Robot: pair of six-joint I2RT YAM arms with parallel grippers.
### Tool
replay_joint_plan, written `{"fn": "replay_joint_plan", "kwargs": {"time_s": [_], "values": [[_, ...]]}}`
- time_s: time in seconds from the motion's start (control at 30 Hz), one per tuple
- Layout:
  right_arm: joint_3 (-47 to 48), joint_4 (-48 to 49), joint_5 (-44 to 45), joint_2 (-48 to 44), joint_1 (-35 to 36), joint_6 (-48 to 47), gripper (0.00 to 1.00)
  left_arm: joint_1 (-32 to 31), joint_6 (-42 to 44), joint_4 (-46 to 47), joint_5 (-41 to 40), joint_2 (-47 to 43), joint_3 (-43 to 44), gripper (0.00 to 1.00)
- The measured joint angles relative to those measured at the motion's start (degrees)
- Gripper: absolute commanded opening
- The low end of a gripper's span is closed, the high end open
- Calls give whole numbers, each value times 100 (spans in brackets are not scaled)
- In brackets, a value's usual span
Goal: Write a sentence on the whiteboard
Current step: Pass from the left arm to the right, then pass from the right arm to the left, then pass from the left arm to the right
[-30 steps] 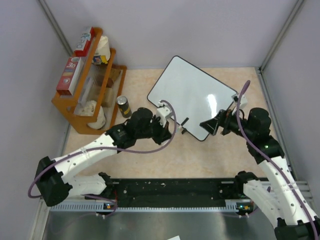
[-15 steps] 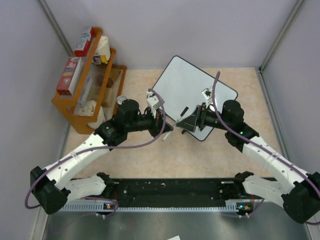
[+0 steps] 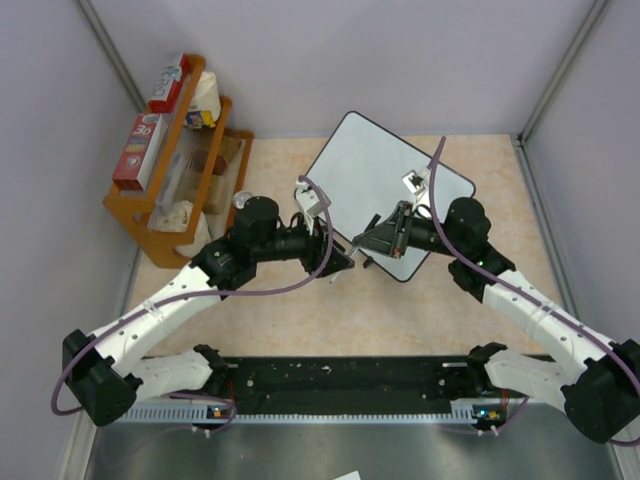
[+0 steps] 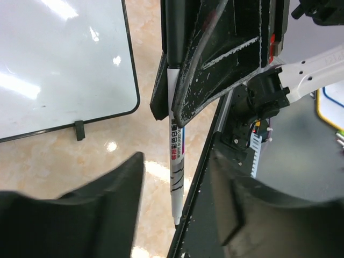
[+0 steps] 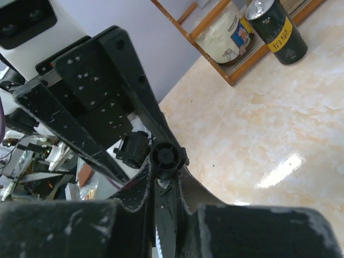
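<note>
I read this as a hand-off, with writing not yet begun. The right gripper [image 3: 370, 240] is clamped on the upper, dark end of the marker [image 4: 175, 177]. The left gripper [image 3: 338, 262] stands a little apart around the white barrel, its fingers [image 4: 115, 199] showing gaps on either side, so it grips nothing.

The whiteboard [image 3: 390, 185] lies flat on the table just beyond both grippers. I see no writing on it.

Next I would close the left gripper on the marker and open the right one. The marker looks uncapped, though I cannot be sure, so no cap may need pulling before I swing the tip over the board.

The wooden rack [image 3: 150, 215] at far left holds two long boxes [image 3: 140, 150] and white tubs [image 5: 226, 29]. A dark can [image 5: 277, 29] stands on the table just beside it.
</note>
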Motion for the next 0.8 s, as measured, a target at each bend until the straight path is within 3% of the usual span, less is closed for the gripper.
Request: {"fn": "replay_joint_plan", "kwargs": {"time_s": [0.13, 0.23, 0.37, 0.4, 0.43, 0.5, 0.53, 0.63, 0.8], "values": [[0, -55, 116, -33, 2, -4, 0, 11, -57, 50, 70, 44, 2, 69], [-2, -168, 337, -114, 2, -13, 0, 15, -74, 190, 175, 149, 2, 60], [-7, -181, 564, -181, 2, -15, 0, 15, -96, 308, 334, 404, 2, 23], [-17, -184, 610, -201, 2, -15, 0, 15, -111, 313, 363, 472, 2, 2], [-20, -197, 649, -214, 2, -11, 0, 15, -111, 308, 385, 535, 2, 0], [-20, -286, 695, -225, 4, -2, 21, 17, -39, 326, 450, 601, 4, 0], [-20, -313, 691, -225, 0, 2, 49, 15, -9, 310, 437, 601, 4, 0], [-20, -402, 680, -240, 2, -72, 88, 15, 37, 229, 431, 601, 17, 0], [-17, -684, 525, -337, -13, -372, 91, 20, 291, -175, 437, 573, 234, 0]]}}
